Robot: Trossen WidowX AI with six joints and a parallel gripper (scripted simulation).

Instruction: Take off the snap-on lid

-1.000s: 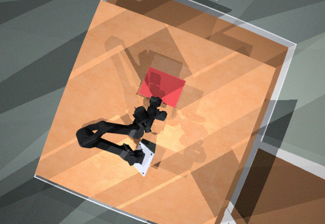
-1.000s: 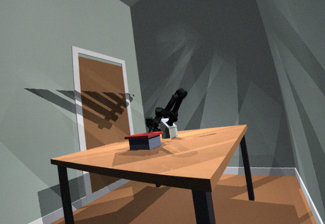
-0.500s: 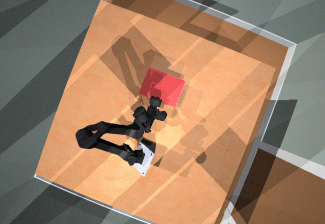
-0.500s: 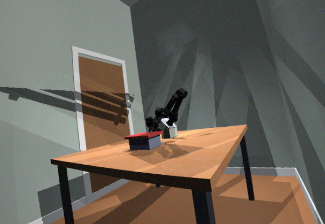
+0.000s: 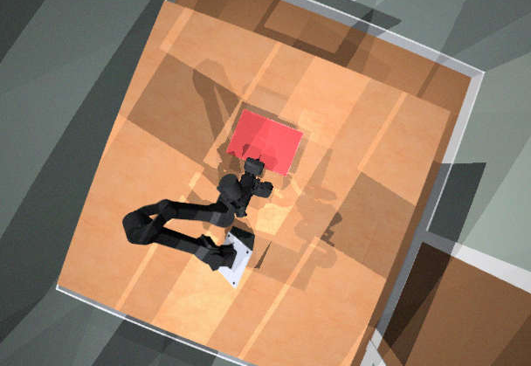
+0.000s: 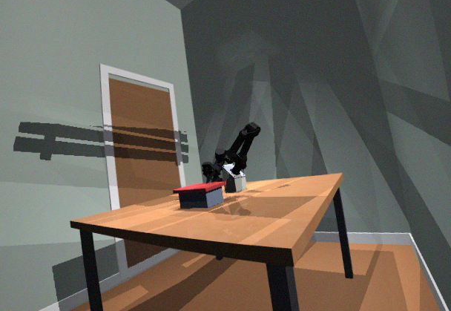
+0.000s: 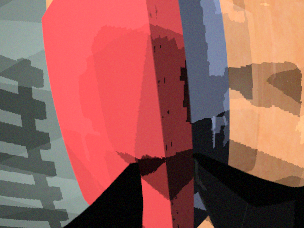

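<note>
The red lid (image 5: 279, 135) (image 6: 202, 187) (image 7: 107, 90) lies right side up on top of the blue storage box (image 6: 193, 200) (image 7: 202, 55). The box stands on the table (image 5: 196, 317) (image 6: 259, 228); the top view shows only the lid over it. My gripper (image 5: 258, 160) (image 7: 165, 166) is shut on the lid's rim at the side facing the arm's base, one finger over the top face and one below the rim. In the exterior view the fingertips are hidden behind the lid. Whether that edge is slightly raised off the box I cannot tell.
The arm's white base plate (image 5: 237, 265) (image 6: 240, 184) is on the table behind the gripper, seen from the box. The arm's bent elbow (image 5: 136, 228) (image 6: 252, 128) stands high to one side. Broad shadows cross the table around the box.
</note>
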